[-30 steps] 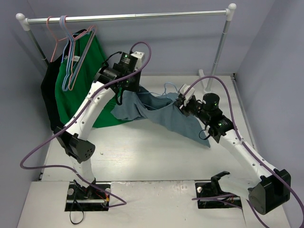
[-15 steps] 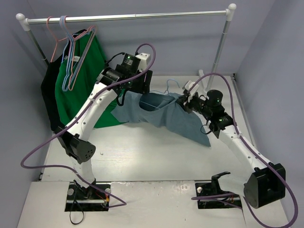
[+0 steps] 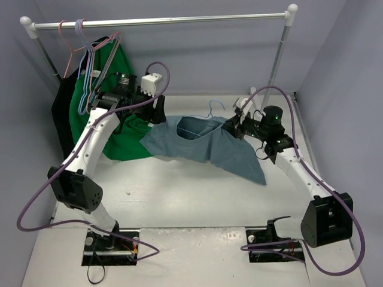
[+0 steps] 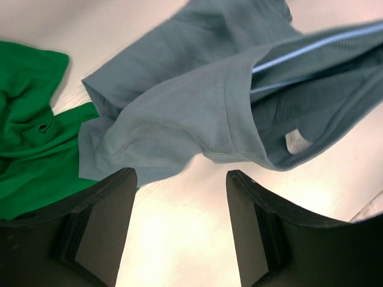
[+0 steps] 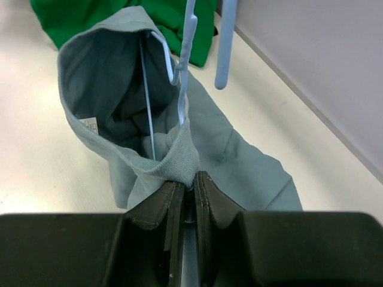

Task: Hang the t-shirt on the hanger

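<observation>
- Jaws: the left gripper (image 4: 179, 176) stands wide open with nothing between its fingers. The right gripper (image 5: 187, 176) is pinched narrow on the collar fold of the t-shirt (image 5: 119, 89). Whether the wire is also caught there cannot be told.
- Table (image 3: 179, 191): the t-shirt (image 3: 206, 146) lies spread across its far middle, with the collar end raised at the right gripper (image 3: 234, 127) and the hem trailing toward the near right.
- Rail (image 3: 161, 22): it spans the back. A green shirt (image 3: 111, 89), a black garment (image 3: 60, 119) and pink hangers (image 3: 69, 54) hang at its left end.
- Green shirt: its lower part lies on the table just beside the t-shirt's left sleeve. The left wrist view shows the two touching (image 4: 30, 119).
- Left gripper (image 3: 158, 110): it hovers above that sleeve, apart from the cloth.
- Hanger (image 3: 209, 112): from above, the hook, a shoulder arm and the lower bar show at the neck. The right wrist view shows the hanger (image 5: 182, 66) running down inside the neck opening, with the hook outside it. The left wrist view shows a wire arm (image 4: 311, 48) inside the collar.
- Label (image 5: 90, 124): it is white, sits inside the collar, and does not show from above.
</observation>
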